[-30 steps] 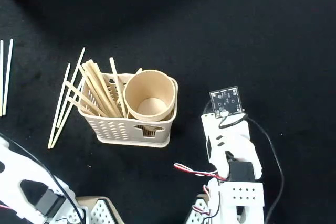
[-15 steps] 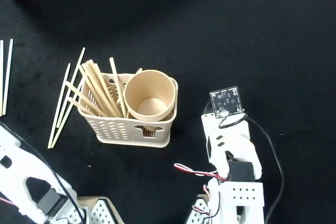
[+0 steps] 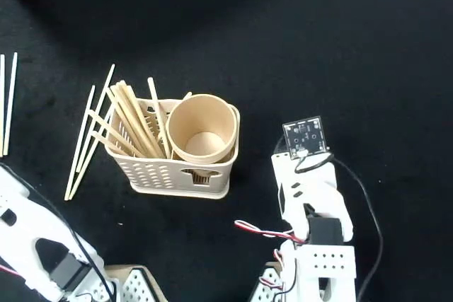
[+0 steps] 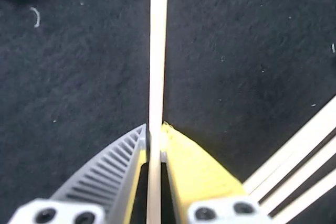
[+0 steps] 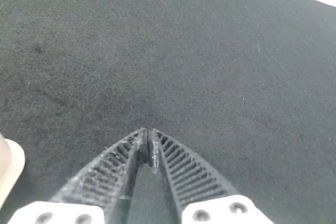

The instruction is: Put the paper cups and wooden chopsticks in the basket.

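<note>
Left claw (image 4: 155, 129): pressed onto a single wooden chopstick (image 4: 158, 51), pinched between its grey and yellow fingers. The stick runs straight out past the fingertips over the black desk (image 4: 68, 66). More chopsticks (image 4: 299, 166) lie slantwise on the desk near the yellow finger, apart from the held one.

Right claw (image 5: 147, 132): pressed together with nothing between the fingers, above bare desk.

High view: the basket (image 3: 180, 167) stands left of centre. One paper cup (image 3: 202, 132) sits upright in its right half, and a bundle of chopsticks (image 3: 131, 122) leans in its left half. Loose chopsticks (image 3: 85, 139) lie on the desk just left of the basket. A pair of chopsticks (image 3: 7, 104) lies at the left edge, well apart from it. The left arm (image 3: 28, 238) is at lower left, the right arm (image 3: 311, 196) at lower right of the basket.
</note>
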{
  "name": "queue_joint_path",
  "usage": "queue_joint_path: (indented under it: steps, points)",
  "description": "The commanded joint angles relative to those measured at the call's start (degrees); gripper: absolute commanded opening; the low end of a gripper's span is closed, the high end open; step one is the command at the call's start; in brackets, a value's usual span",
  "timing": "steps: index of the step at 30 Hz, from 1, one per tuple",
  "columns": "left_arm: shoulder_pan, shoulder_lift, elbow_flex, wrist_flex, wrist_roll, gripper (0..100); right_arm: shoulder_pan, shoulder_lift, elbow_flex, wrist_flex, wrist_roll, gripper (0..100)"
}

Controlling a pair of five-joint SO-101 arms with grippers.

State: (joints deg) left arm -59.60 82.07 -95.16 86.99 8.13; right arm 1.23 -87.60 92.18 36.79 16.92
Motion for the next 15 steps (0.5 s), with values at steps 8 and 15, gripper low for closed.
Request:
queue_joint_path:
  steps: [8, 15]
  points:
    - [-0.7, -11.8, 0.0, 14.1, -7.0, 3, -0.4, -0.5, -0.8, -0.2, 0.4, 1.4]
    - [-5.9, -23.1, 2.2, 14.2, -5.4, 3, -0.4, -0.5, -0.8, -0.4, 0.4, 1.4]
